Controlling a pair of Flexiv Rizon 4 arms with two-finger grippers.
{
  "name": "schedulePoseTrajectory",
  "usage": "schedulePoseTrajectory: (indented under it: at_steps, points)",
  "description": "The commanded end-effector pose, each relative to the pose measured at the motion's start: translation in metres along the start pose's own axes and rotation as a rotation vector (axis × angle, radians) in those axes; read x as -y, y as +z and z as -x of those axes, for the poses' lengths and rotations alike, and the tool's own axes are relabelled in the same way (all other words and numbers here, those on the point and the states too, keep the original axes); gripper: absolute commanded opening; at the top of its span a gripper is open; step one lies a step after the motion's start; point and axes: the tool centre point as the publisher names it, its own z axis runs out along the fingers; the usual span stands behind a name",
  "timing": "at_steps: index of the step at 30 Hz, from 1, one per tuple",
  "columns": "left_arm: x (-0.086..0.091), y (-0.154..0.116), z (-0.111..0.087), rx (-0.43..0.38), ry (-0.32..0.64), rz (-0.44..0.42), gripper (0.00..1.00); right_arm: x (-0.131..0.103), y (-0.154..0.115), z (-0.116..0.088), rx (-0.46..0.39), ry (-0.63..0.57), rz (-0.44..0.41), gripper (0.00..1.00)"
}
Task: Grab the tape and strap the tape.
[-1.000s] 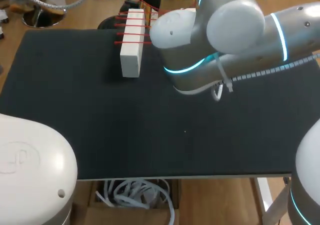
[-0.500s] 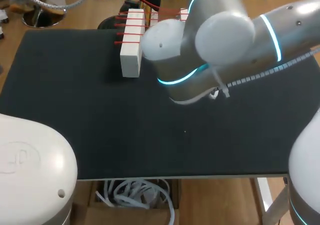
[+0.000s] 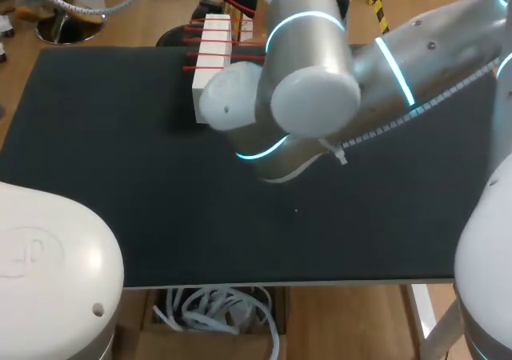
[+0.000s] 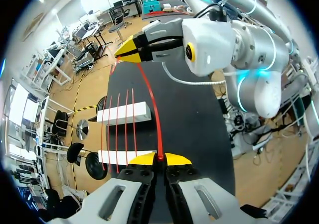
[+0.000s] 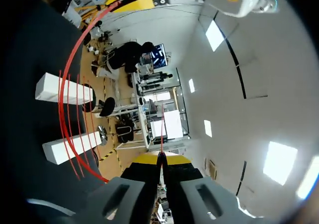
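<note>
- Since the right arm [image 3: 312,80] sprawls across the middle of the head view, neither gripper shows there; just beside that arm only one of the white blocks [image 3: 212,64] shows properly on the black table [image 3: 104,176], with red tape [image 3: 190,54] strands crossing it
- left wrist view fills in what's blocked: the left gripper [image 4: 159,159] has its yellow tips pinched together on one tape [image 4: 149,97] strand, right beside the nearer of the white blocks [image 4: 124,113]; both blocks show here, lying side by side with a gap, and several tape strands run across from one to the other
- same view: from the left gripper the strand runs out over the blocks to the right gripper [image 4: 128,50], which sits beyond the farther block, above the table; the tape meets its yellow tip, but from this side I can't tell how tight its jaws are
- right wrist view sorts that out: the right gripper [image 5: 160,158] is closed down to barely a slit, with a thin line of tape caught between the tips
- also only in that view: the tape [image 5: 64,84] sweeps in one big arc past the white blocks [image 5: 59,89] up to the left gripper [image 5: 132,4], which is on the other side of the blocks; the shorter loops cross both blocks here too
</note>
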Motion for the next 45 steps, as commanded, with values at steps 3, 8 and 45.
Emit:
schedulePoseTrajectory:
  at_steps: [3,8,45]
  points:
    - [0.0,-0.001,0.0,-0.002,-0.001,0.004,0.0,-0.022,-0.006,-0.001,-0.057,-0.329,0.0,0.0]
    - [0.0,-0.001,0.0,-0.002,-0.001,0.004,0.0,-0.032,-0.011,0.0,-0.078,-0.301,0.002,0.0]
    - [0.0,-0.001,0.0,-0.002,-0.001,0.004,0.0,-0.074,-0.033,0.0,-0.009,-0.33,0.072,0.0]
